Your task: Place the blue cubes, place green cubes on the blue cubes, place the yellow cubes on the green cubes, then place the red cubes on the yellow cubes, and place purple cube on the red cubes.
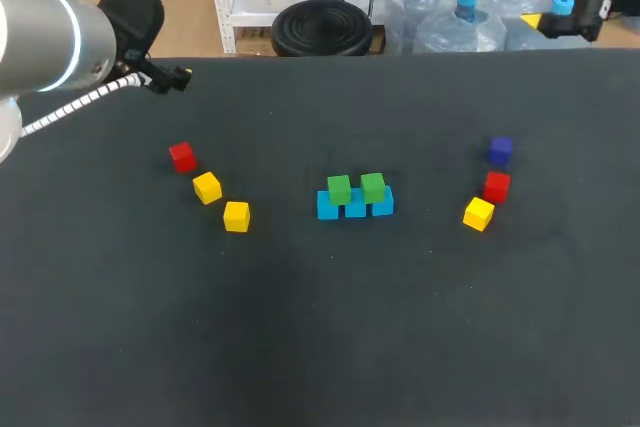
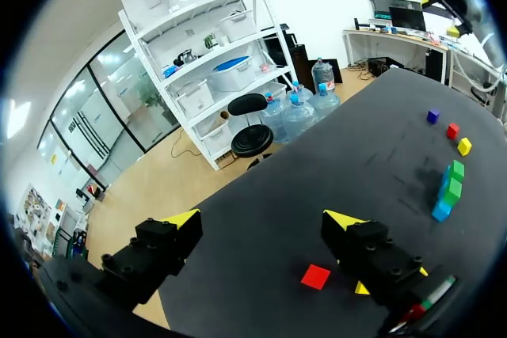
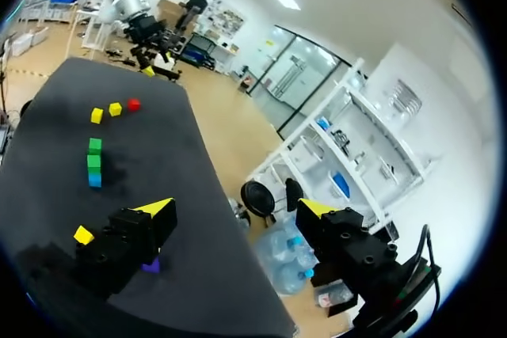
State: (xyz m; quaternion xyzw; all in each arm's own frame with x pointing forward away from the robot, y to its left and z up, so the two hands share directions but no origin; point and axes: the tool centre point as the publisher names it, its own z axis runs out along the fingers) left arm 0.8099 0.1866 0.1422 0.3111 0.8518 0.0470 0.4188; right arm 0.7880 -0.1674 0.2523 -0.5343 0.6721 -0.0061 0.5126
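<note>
**Head view.** A row of three small blue cubes [image 1: 355,209] is located at the middle of the dark table top [image 1: 320,347]. Two small green cubes [image 1: 339,188] are seated on top of it. To its left, a left-hand red cube [image 1: 182,156] and two left-hand yellow cubes [image 1: 207,187] are laid out in a loose line. To its right, a purple cube [image 1: 500,150], a right-hand red cube [image 1: 497,186] and a right-hand yellow cube [image 1: 479,213] are grouped closely. The left arm [image 1: 50,37] is positioned over the far left corner.

**Left wrist view.** The jaws of the left gripper [image 2: 263,223] are set wide apart and nothing is gripped. The left-hand red cube is seen on the table below, between the fingers. The blue row is seen well ahead.

**Right wrist view.** The jaws of the right gripper [image 3: 238,210] are likewise spread and empty. The purple cube is partly hidden by one finger, and the right-hand yellow cube is seen beside that finger.
</note>
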